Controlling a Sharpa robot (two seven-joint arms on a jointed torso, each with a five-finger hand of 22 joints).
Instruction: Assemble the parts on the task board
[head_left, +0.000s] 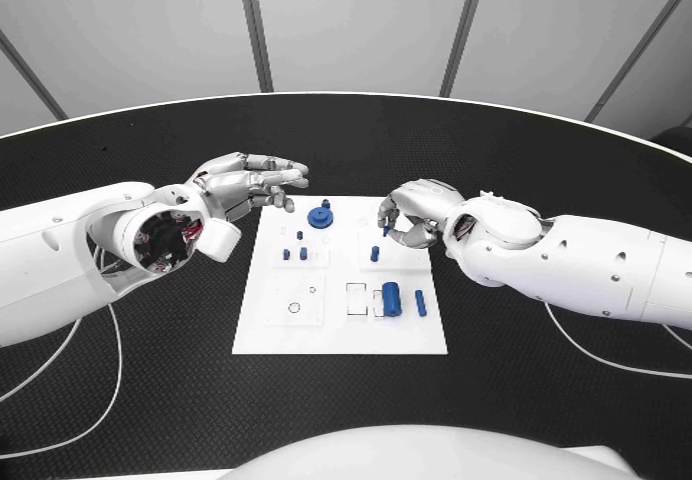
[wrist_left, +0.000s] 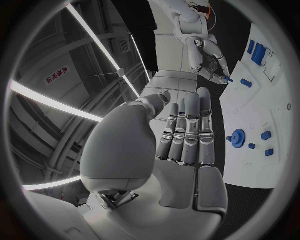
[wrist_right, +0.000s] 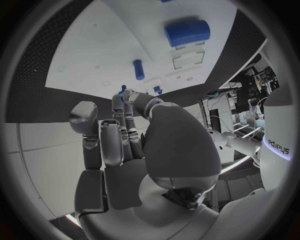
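Note:
The white task board lies mid-table. My right hand hovers over its far right corner and pinches a small blue peg between thumb and fingertips; that peg also shows in the left wrist view and in the right wrist view. My left hand hangs over the far left corner, fingers stretched out, holding nothing. On the board stand a blue gear-like part, several small pegs and another peg. A large blue cylinder and a thinner one lie nearer me.
The black table surrounds the board on all sides. Empty slots and small holes mark the board's near left part. Cables trail from both arms across the table.

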